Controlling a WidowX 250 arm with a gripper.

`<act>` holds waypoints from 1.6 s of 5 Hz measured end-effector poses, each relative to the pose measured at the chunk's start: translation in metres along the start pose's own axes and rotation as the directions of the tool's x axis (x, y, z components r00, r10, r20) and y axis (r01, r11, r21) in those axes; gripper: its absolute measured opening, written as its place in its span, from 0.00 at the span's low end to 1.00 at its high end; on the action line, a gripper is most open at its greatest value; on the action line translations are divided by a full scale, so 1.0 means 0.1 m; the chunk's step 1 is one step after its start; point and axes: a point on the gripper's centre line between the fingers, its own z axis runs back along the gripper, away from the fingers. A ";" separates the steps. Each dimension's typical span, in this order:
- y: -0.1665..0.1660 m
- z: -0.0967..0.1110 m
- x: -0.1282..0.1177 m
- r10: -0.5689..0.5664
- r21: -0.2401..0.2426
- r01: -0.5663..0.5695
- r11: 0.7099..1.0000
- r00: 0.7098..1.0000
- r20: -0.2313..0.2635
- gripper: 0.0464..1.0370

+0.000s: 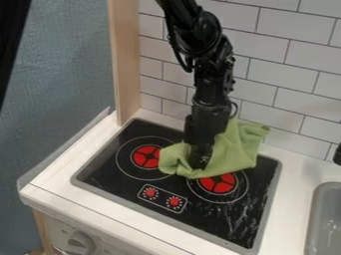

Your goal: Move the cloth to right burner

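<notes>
My arm point(212, 82) hangs down, with my end effector point(200, 160) pointing into the green cloth point(236, 149). I can't tell if I'm pinching it. It covers the back of the right burner point(218, 184). Tiny marks circle the red knobs point(174, 201).

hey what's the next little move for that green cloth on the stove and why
Probably nudge the green cloth toward the camera and right: it overlaps only the back of the right burner, while its left end reaches the left burner.
</notes>
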 end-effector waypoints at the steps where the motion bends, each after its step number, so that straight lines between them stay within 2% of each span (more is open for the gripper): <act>1: -0.09 -0.01 -0.01 -0.002 0.003 0.002 1.000 1.000 -0.002 0.96; 5: -0.69 -0.09 -0.06 -0.086 -0.025 0.085 0.996 0.996 -0.038 0.96; 6: -0.85 -0.09 -0.09 -0.078 -0.051 0.077 0.996 0.997 -0.025 0.96; 8: -1.19 -0.04 -0.20 -0.108 -0.089 0.105 0.990 0.994 -0.035 0.96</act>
